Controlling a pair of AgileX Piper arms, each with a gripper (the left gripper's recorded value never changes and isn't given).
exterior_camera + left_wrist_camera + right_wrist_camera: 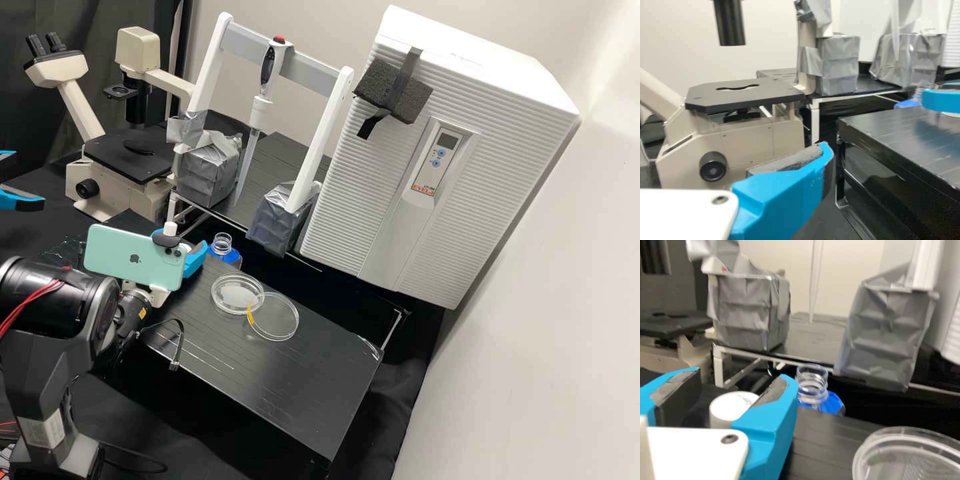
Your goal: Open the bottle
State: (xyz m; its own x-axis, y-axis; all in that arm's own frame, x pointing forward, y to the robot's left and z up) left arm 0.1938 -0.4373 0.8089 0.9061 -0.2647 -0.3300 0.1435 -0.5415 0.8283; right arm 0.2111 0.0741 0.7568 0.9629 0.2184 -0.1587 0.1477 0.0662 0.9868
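One bottle [812, 384] just past platform [840, 440] edge, cap [732, 410] on platform.

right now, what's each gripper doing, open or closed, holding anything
left gripper: open, holding nothing.
right gripper: open, holding nothing. the white cap is off the bottle.

My right gripper [727, 399] has fingers [765, 427] of smooth, faintly shiny blue plastic lined with matt grey rubbery pads [672, 390]. The cap [734, 409] is matt white plastic. The bottle [812, 385] is clear and glossy, its neck ridged. The platform [293, 373] is black and finely grooved, with a dull sheen. The petri dishes [273, 317] are clear glossy plastic.
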